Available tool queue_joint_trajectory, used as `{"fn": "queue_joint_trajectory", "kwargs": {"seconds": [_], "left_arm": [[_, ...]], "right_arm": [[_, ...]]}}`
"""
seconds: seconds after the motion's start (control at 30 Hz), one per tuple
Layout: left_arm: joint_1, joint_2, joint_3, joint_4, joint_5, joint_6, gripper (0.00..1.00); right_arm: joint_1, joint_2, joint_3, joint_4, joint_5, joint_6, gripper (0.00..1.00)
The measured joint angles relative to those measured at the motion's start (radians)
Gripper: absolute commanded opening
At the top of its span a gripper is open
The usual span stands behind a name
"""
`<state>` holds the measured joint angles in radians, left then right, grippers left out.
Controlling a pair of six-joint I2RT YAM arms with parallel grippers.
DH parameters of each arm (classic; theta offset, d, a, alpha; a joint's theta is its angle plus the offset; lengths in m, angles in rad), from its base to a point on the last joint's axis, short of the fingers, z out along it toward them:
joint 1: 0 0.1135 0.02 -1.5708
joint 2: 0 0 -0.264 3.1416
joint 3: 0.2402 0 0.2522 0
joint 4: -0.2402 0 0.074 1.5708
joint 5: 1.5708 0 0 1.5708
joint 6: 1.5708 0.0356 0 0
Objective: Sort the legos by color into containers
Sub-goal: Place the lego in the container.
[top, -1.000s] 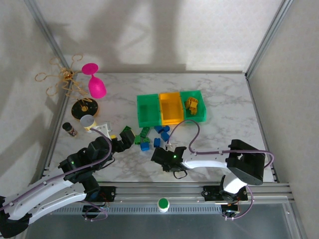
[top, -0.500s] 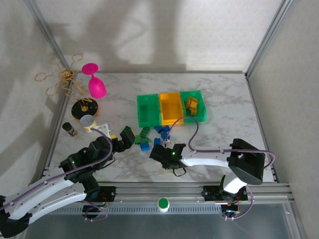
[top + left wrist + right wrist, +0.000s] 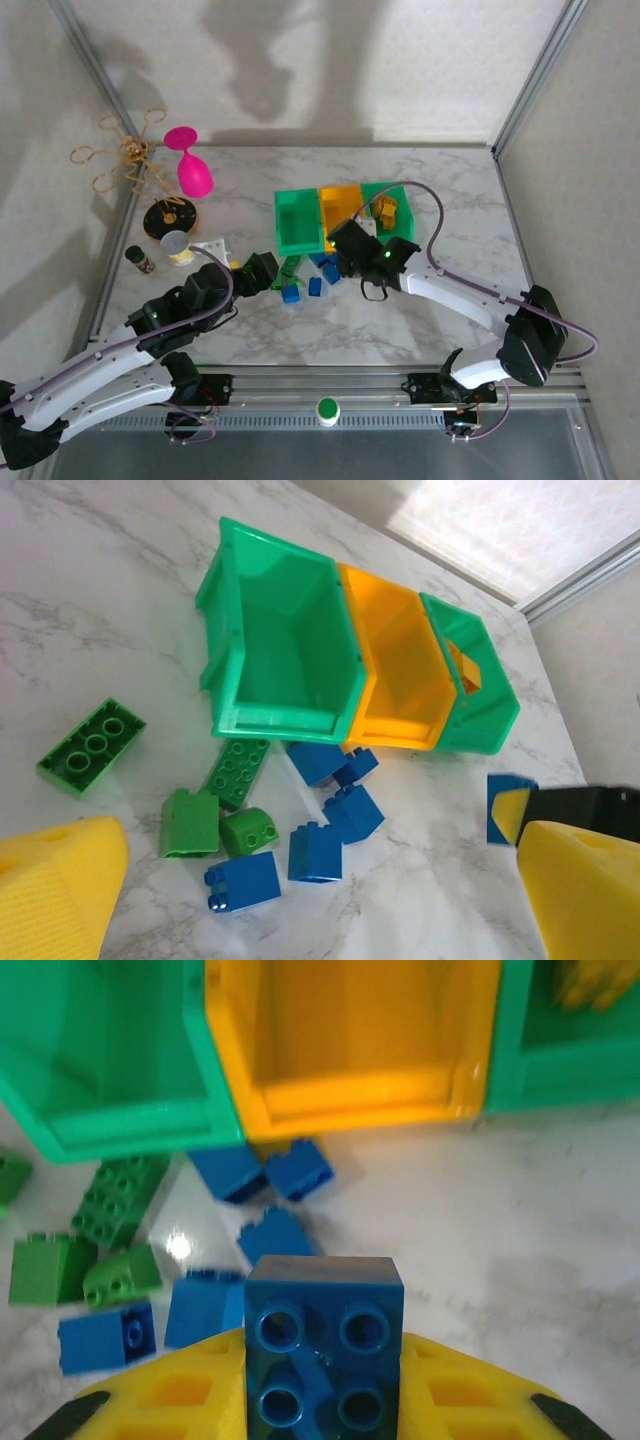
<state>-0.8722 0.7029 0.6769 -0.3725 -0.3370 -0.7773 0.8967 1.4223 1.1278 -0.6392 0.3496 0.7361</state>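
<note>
Now my right gripper (image 3: pixel 323 1385) clamps a blue brick (image 3: pixel 323 1325) (studs showing) just before the orange bin (image 3: pixel 350 1110); my left gripper (image 3: pixel 320 880) gapes wide over loose legos (image 3: pixel 243 882).

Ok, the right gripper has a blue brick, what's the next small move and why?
Probably ease the right gripper, shut on the blue brick, forward over the orange bin straight ahead. It looks empty, as does the left green bin; the right green bin holds orange bricks, so blue needs another bin.
</note>
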Motion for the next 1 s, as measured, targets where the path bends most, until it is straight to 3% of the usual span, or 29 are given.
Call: {"fn": "queue_joint_trajectory", "kwargs": {"seconds": [0.57, 1.0], "left_arm": [[0.023, 0.143, 0.029, 0.127, -0.003, 0.042, 1.0], [0.048, 0.138, 0.01, 0.166, -0.005, 0.04, 1.0]], "right_arm": [[-0.258, 0.355, 0.255, 0.161, -0.117, -0.257, 0.25], [-0.312, 0.56, 0.37, 0.199, -0.142, -0.354, 0.25]]}}
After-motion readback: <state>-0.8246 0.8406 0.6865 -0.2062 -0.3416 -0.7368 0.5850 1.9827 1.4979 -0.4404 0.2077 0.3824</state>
